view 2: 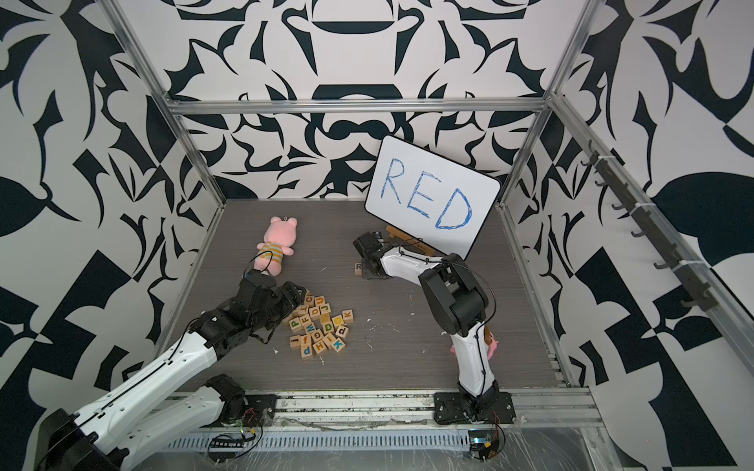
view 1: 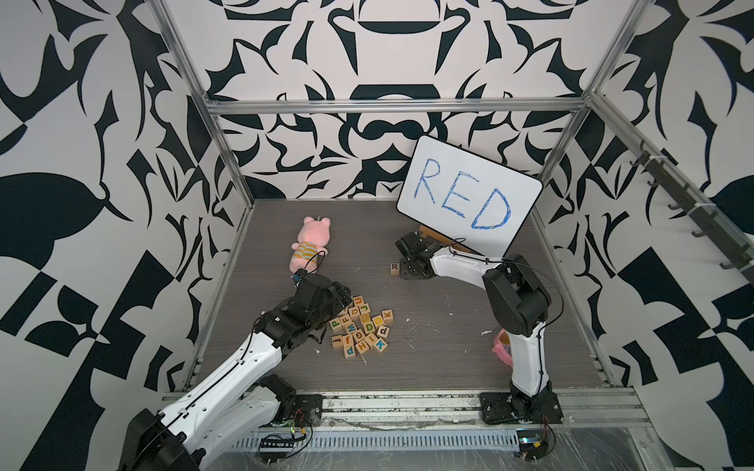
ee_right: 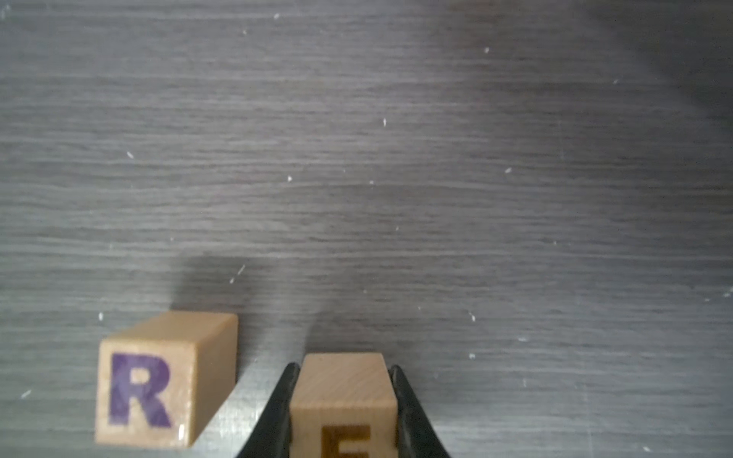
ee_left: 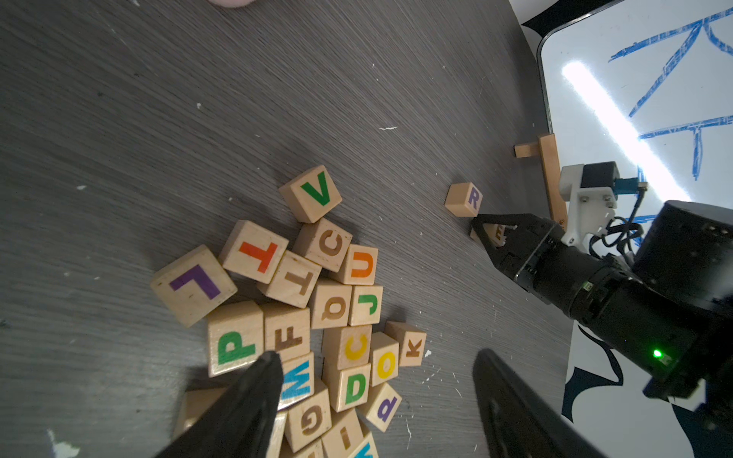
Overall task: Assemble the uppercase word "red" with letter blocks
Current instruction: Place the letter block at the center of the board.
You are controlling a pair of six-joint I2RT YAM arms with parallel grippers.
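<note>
Right wrist view: a pale wooden brown-E cube [ee_right: 343, 396] is pinched by the right gripper [ee_right: 344, 368] beside the purple-R wooden cube [ee_right: 146, 380], near mid-frame in both top views; R could be knocked by a skewed release. The left gripper [ee_left: 377, 353] is spread.

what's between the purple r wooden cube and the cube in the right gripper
Only bare grey table separates the purple R cube from the gripped cube, in the right wrist view.

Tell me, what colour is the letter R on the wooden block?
Purple. The R block shows it best in the right wrist view.
</note>
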